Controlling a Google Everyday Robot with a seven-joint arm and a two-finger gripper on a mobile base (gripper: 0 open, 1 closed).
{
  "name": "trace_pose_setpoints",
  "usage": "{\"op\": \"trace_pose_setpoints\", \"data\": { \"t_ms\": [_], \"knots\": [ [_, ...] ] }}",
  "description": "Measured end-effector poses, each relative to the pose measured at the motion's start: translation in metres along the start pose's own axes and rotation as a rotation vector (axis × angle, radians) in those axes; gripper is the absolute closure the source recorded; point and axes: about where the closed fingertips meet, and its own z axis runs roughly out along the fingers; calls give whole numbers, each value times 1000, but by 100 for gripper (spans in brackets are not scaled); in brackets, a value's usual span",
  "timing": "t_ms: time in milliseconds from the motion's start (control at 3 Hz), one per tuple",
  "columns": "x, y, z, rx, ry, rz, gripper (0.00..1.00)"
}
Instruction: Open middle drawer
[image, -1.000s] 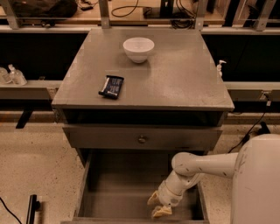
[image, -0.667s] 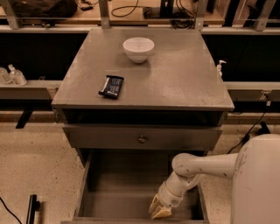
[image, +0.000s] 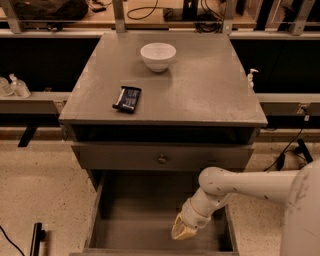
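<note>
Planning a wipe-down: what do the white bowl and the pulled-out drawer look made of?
White bowl: likely glazed ceramic, smooth and evenly white. Middle drawer, pulled out: seemingly grey-painted wood, matte flat panels, though metal is possible. The hand hangs inside it, toward its right front.

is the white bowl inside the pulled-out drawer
No, the white bowl sits on the cabinet top; only the pincer hangs inside the pulled-out drawer.

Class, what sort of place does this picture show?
Probably a robotics lab or workshop: the robot's gripper hangs inside a grey cabinet's open drawer, and cables lie on the workbench behind.
</note>
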Motion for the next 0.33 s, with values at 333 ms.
{"op": "trace_pose_setpoints", "data": {
  "t_ms": [333],
  "knots": [
    [-9, 3, -32, 80, -43, -54, 100]
  ]
}}
